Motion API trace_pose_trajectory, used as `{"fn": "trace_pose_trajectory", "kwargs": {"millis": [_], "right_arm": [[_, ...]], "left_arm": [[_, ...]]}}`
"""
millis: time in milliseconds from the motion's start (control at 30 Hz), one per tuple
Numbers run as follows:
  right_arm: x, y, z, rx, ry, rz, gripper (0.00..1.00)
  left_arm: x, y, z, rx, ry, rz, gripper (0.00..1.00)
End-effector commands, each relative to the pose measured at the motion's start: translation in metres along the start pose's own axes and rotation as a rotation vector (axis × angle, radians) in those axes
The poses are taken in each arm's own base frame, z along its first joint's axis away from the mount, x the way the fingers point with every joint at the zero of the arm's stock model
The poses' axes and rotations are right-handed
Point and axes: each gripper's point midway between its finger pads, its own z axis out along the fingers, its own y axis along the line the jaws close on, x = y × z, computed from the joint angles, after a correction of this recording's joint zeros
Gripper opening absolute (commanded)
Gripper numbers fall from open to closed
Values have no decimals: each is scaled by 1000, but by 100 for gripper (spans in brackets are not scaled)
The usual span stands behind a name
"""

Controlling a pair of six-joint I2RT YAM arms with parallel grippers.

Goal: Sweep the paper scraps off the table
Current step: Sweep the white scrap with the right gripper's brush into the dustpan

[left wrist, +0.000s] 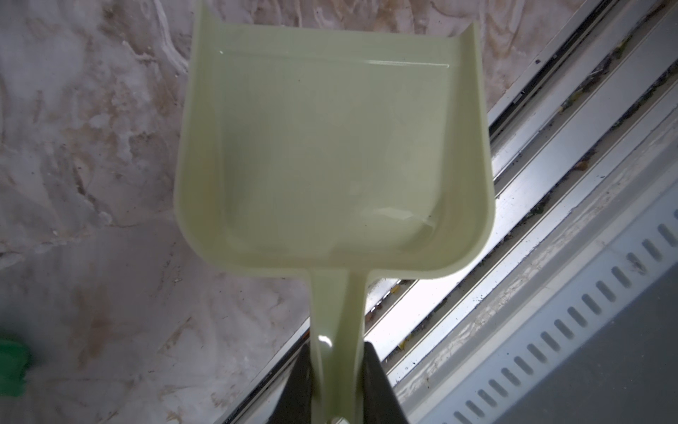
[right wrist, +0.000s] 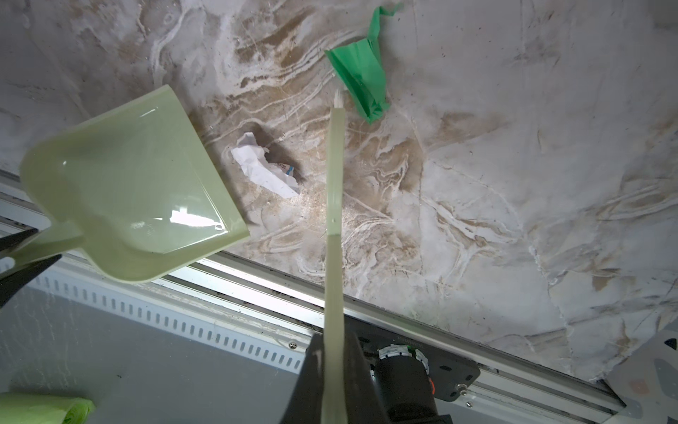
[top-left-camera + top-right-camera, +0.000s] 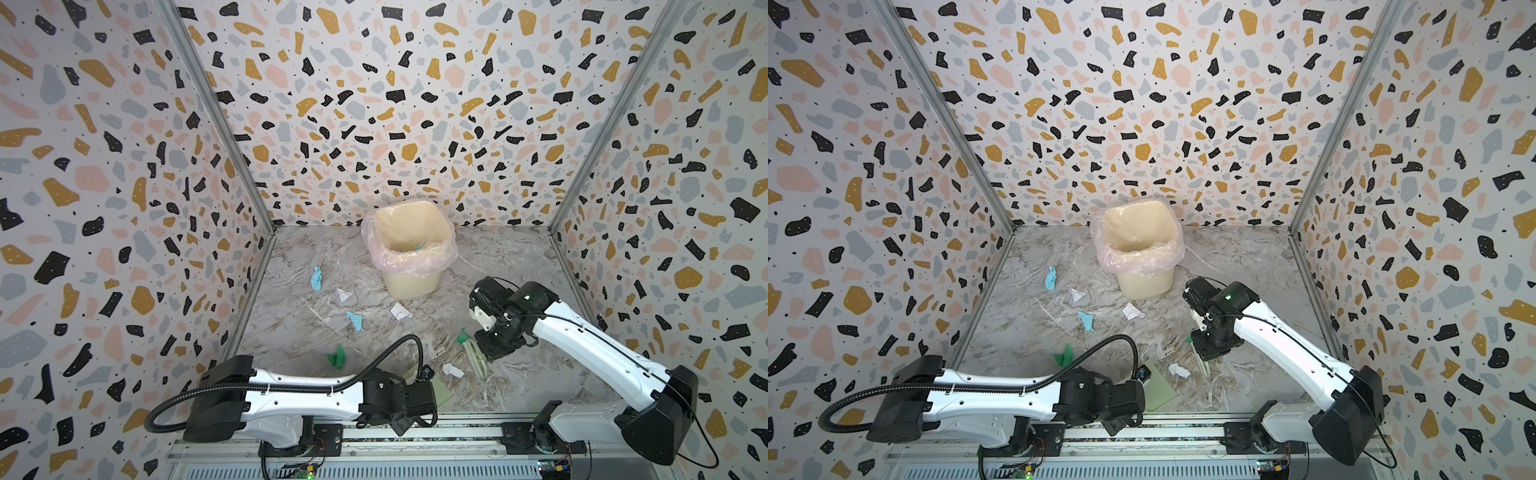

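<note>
Speckled terrazzo-patterned walls (image 3: 374,104) on three sides, grey metal corner posts (image 3: 222,124)

The grey marble-patterned table (image 3: 519,266) is carrying a cream bin (image 3: 409,284) with a plastic liner, standing near the back wall. Paper scraps (image 3: 400,311), blue, white and green, are lying scattered on it in front of the bin.
</note>
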Motion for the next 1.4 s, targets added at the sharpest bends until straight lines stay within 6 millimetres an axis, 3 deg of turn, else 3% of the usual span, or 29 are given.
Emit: {"fn": "trace_pose_trajectory", "kwargs": {"millis": [0, 800, 1367], "right_arm": [[0, -3, -2, 32, 11, -27, 0], [-15, 35, 15, 18, 73, -146, 0], [-10, 126, -5, -164, 41, -305, 0]], "left_arm": [[-2, 0, 4, -6, -22, 50, 0], [5, 11, 18, 27, -16, 68, 0], [3, 14, 23, 25, -17, 57, 0]]}}
